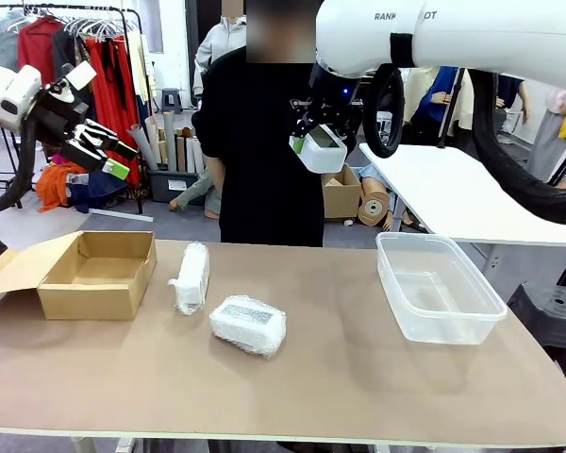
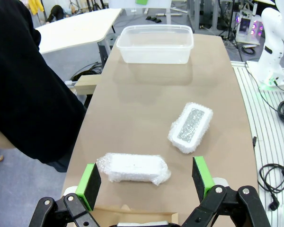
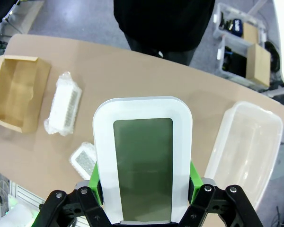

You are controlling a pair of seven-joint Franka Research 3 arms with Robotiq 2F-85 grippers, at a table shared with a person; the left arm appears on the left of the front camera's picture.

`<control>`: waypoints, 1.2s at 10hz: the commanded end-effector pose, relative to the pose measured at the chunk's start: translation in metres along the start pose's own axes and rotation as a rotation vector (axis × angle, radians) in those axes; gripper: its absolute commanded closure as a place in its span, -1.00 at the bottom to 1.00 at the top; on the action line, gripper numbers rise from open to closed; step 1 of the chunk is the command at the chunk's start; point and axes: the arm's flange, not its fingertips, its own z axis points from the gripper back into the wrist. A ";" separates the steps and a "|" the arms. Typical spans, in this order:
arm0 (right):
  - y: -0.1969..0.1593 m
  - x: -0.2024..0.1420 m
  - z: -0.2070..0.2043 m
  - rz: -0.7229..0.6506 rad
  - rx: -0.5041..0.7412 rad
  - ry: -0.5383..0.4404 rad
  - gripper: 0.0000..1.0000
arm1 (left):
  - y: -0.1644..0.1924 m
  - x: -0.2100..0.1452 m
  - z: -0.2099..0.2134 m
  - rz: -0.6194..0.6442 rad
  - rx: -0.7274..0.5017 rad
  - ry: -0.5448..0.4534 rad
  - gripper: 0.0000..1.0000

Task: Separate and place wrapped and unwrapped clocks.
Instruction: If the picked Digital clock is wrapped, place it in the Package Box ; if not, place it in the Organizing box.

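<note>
Clamping shut on the bare clock (image 3: 143, 156) with the right gripper (image 3: 146, 187), green pads on both long edges near the lower end, grey-green screen turned to the wrist camera, long axis running 12 to 6 along the fingers. Hanging it high over the far side of the table (image 1: 340, 377), toward 12 o'clock from the middle in the front view. Judging it stiff, light and smooth-shelled, so apt to slip, with a screen best left untouched; taking it by the edges looking sound. Holding the left gripper (image 1: 108, 156) aloft at 10 o'clock, jaws spread wide and empty. Leaving the far wrapped clock (image 1: 191, 276) on its edge at 10 o'clock, long axis 12 to 6, and the near wrapped clock (image 1: 249, 325) flat beside the middle, long axis roughly 9 to 3. Expecting soft, yielding bubble wrap; pinching across the short width at mid-length. Flanking them, cardboard box (image 1: 99, 274) at 9 o'clock, plastic tub (image 1: 439, 288) at 3 o'clock.
</note>
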 end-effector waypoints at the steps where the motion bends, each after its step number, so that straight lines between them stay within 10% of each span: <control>1: -0.009 -0.004 0.015 0.046 0.052 0.026 0.64 | -0.001 0.002 0.001 -0.002 0.007 -0.002 -1.00; 5: -0.055 -0.048 0.073 0.095 0.210 0.176 0.64 | -0.001 0.002 0.001 -0.002 0.007 -0.002 -1.00; 12: -0.154 -0.156 0.057 0.225 0.035 0.174 0.64 | -0.001 0.002 0.001 -0.002 0.007 -0.002 -1.00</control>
